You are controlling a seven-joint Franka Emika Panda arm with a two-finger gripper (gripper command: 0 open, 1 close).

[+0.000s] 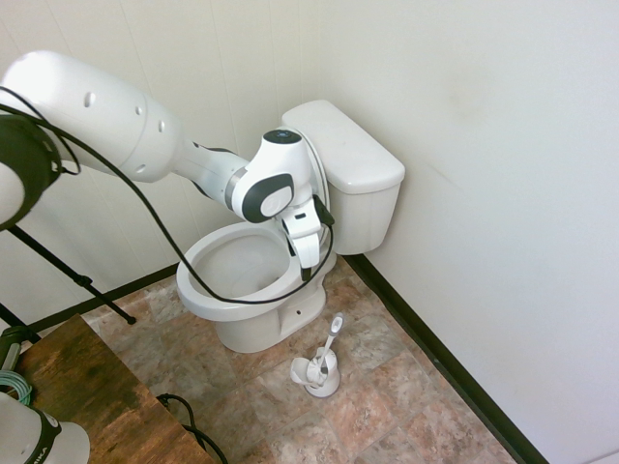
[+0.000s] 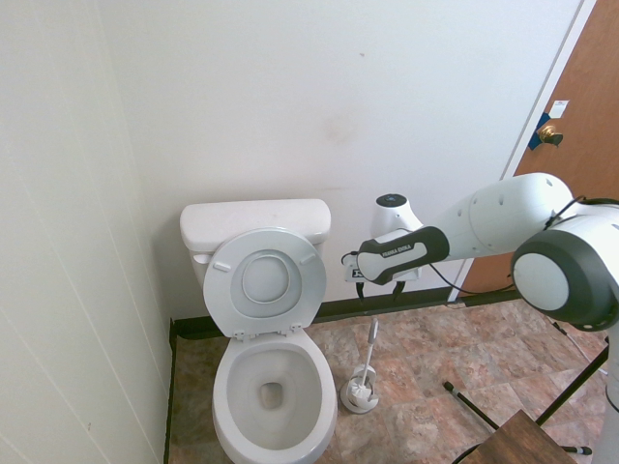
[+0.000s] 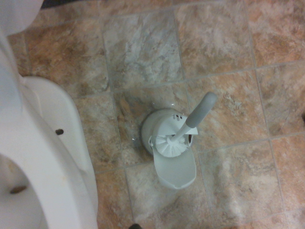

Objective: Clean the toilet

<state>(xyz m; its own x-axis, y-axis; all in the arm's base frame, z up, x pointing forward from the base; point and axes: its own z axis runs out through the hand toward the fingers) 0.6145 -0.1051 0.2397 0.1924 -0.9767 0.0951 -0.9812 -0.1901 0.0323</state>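
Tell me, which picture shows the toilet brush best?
The wrist view: the toilet brush fills the middle, seen close from above, bristles in its holder. Both outside views show it small, standing on the floor beside the toilet.

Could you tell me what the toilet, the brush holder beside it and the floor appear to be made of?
The toilet looks like glossy white ceramic, with soft reflections on the bowl rim. The brush holder seems matte white plastic, thin-walled and dull. The floor appears to be mottled brown stone-look tile, with grout lines showing; it may be vinyl.
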